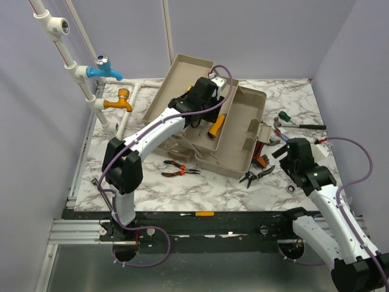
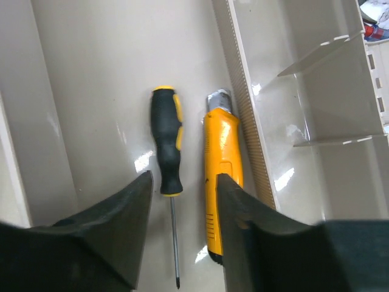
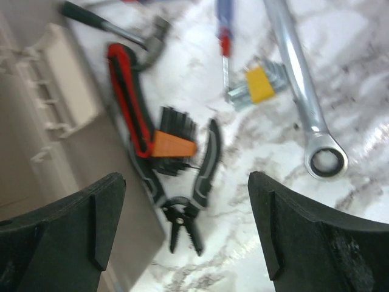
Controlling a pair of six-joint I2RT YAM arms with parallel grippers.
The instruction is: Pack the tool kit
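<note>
The beige toolbox (image 1: pixel 246 143) lies open in the middle of the table. My left gripper (image 2: pixel 182 182) reaches down into it and is open. A black-and-yellow screwdriver (image 2: pixel 167 146) lies flat on the box floor between the fingers, touched by neither. A yellow utility knife (image 2: pixel 222 164) lies beside it, partly behind the right finger. My right gripper (image 3: pixel 185 207) hangs open over the table just right of the box, above black-handled pliers (image 3: pixel 203 161). Nothing is between its fingers.
Right of the box lie a ratchet wrench (image 3: pixel 304 91), a yellow hex-key set (image 3: pixel 258 85), a red-and-black tool (image 3: pixel 127 97), a blue-handled screwdriver (image 3: pixel 223 21) and a hammer (image 3: pixel 115 27). Orange-handled pliers (image 1: pixel 179 169) lie in front of the box. White pipes with taps (image 1: pixel 106 73) stand at the back left.
</note>
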